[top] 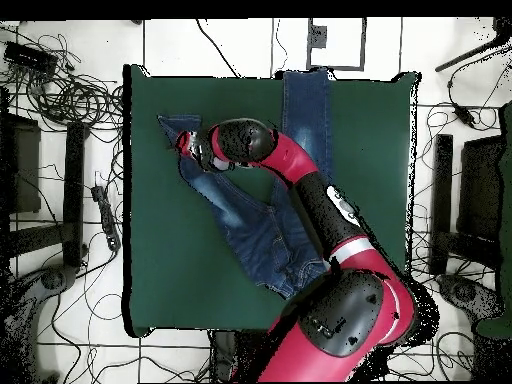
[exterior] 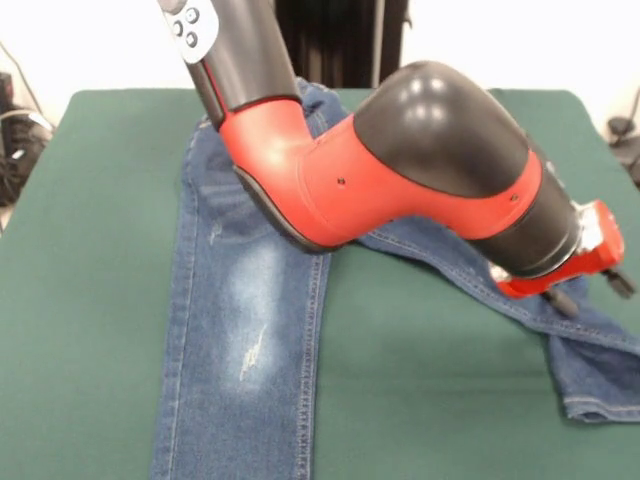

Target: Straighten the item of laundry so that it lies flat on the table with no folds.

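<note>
Reaching low over the splayed leg near its cuff at 4 o'clock in the front view, the pincer [exterior: 590, 275], whose opening I cannot tell, seems placed for pulling the jeans [exterior: 245, 330] flat on the green desk [exterior: 90, 250].

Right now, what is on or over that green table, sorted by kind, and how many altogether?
Pairs of blue jeans: 1
Red and black robot arms: 1, reaching over the jeans, its end effector at one leg
Total: 2 things at the green table
</note>
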Robot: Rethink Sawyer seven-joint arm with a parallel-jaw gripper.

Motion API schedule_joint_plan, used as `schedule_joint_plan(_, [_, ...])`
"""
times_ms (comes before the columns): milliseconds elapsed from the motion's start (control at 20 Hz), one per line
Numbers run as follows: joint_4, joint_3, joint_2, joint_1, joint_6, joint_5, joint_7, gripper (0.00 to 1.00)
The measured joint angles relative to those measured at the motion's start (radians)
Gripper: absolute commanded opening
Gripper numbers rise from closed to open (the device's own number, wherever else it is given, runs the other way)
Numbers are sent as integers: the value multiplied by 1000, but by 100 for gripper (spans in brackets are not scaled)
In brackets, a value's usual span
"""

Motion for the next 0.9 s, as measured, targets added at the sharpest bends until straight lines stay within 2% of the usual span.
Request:
schedule_joint_plan(250, [-9,-26,-6,12,-15,-45,0,100])
schedule_joint_plan(900, [-8,-31,-71,30,-18,-49,0,100])
